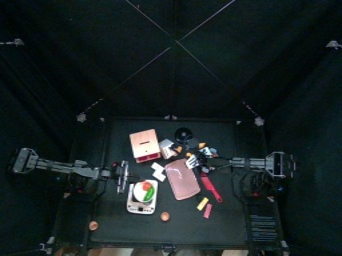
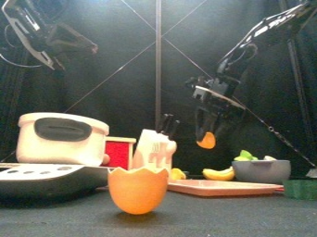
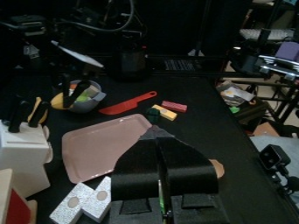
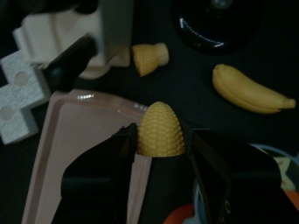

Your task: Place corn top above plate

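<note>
My right gripper (image 4: 162, 140) is shut on the yellow corn top (image 4: 162, 129) and holds it in the air over the edge of the pink plate (image 4: 87, 162). In the front view the corn top (image 2: 206, 140) hangs in the gripper well above the plate (image 2: 225, 188). In the top view the right gripper (image 1: 201, 161) is at the plate's (image 1: 185, 184) far right corner. My left gripper (image 3: 163, 179) is shut and empty, well away from the plate (image 3: 103, 144), and it rests at the left (image 1: 123, 183).
A banana (image 4: 251, 88) and a second corn piece (image 4: 149, 59) lie beyond the plate. A red knife (image 3: 128, 103), small blocks (image 3: 166, 109) and a fruit bowl (image 3: 79, 94) lie nearby. A white cooker (image 2: 62, 139), a red box (image 1: 144, 143) and an orange eggshell cup (image 2: 137, 192) stand at the left.
</note>
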Available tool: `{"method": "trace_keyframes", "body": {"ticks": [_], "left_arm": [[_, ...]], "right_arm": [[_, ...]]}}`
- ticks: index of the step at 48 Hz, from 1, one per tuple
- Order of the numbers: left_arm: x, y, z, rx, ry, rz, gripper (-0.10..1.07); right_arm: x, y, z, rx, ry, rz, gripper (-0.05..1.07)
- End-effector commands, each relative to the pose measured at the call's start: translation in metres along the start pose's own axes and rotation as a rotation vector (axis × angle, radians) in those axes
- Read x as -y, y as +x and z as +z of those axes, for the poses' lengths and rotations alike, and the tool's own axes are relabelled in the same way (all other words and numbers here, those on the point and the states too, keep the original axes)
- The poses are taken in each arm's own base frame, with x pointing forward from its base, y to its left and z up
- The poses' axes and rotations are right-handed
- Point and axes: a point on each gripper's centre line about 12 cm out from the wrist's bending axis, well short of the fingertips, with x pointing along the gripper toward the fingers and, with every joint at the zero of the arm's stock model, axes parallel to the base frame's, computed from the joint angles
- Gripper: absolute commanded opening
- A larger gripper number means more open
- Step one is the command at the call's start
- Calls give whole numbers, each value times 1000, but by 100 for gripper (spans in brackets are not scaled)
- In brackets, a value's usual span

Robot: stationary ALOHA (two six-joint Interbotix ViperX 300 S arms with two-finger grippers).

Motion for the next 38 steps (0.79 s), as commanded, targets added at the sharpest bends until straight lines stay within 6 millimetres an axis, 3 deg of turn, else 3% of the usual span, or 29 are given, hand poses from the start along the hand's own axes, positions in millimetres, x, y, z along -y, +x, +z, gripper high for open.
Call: {"method": "trace_keyframes", "body": {"ticks": [1, 13, 38], "left_arm": [[0, 2, 6, 23, 0, 1, -3], [0, 1, 5, 18, 0, 1, -3], [-1, 1, 4, 17, 0, 3, -3]], "right_arm": [[7, 10, 12, 26, 23, 11, 75], [20, 43, 11, -8, 21, -33, 77], [17, 52, 19, 0, 6, -43, 93]]}}
